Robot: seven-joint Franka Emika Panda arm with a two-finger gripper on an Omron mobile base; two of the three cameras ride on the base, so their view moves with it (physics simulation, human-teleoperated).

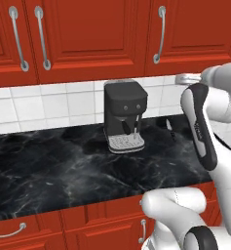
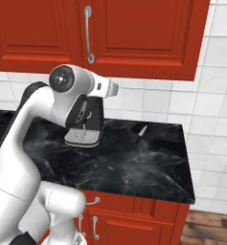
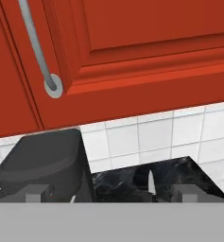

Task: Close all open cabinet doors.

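Three red cabinet doors (image 1: 87,34) are hanging in a row above the counter (image 1: 63,171) in the left base view, each standing tall with its long axis upright and its face turned out toward the room. Their silver handles (image 1: 41,36) are running vertically down the door edges, two close together at the left seam and one (image 1: 160,34) on the right-hand door. All the doors seen here are lying flush with one another, none swinging out.

Below them, a dark coffee machine (image 1: 124,114) is sitting toward the back edge of the black marble counter, against the white tiled wall (image 1: 39,105). A knife (image 2: 140,134) is lying flat near the counter's back right corner, well apart from the machine.

The gripper (image 3: 111,196) is hovering in the air in front of the right-hand door (image 3: 146,52), just below its handle end (image 3: 52,87), touching nothing. Its two fingertips (image 3: 35,194) are standing wide apart with nothing between them, so the jaws are released.

Short drawer fronts (image 1: 19,232) are showing along the counter's front edge.
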